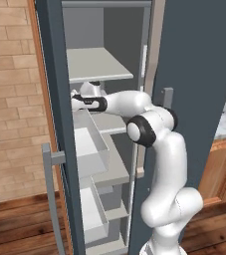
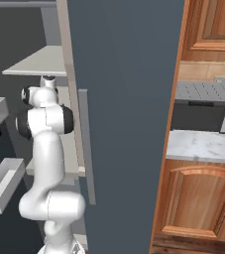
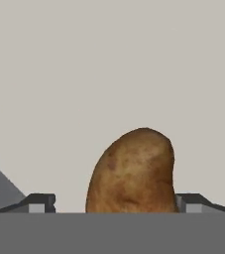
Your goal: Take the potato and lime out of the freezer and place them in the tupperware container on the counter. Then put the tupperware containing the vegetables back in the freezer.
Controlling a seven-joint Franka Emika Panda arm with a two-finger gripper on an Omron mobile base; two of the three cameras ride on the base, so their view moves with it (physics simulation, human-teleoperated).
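The brown, tan-speckled potato (image 3: 134,173) lies on a light grey freezer shelf (image 3: 109,74), filling the lower middle of the hand view. My gripper (image 3: 116,204) is open around it. The right fingertip (image 3: 191,202) sits close against the potato, while the left fingertip (image 3: 40,202) stands a clear gap away. In the left base view my arm (image 1: 134,102) reaches into the open dark grey-blue freezer (image 1: 199,74) under its upper shelf (image 1: 97,64); only the fingertips are hidden behind the front frame. The lime and the tupperware container are out of view.
White bins sit on the inside of the open freezer door below my arm. The closed fridge door (image 2: 124,99) stands between the arm and the marbled counter (image 2: 203,144), which carries a grey toaster oven (image 2: 203,106). Brown cabinet doors (image 2: 196,198) sit beneath.
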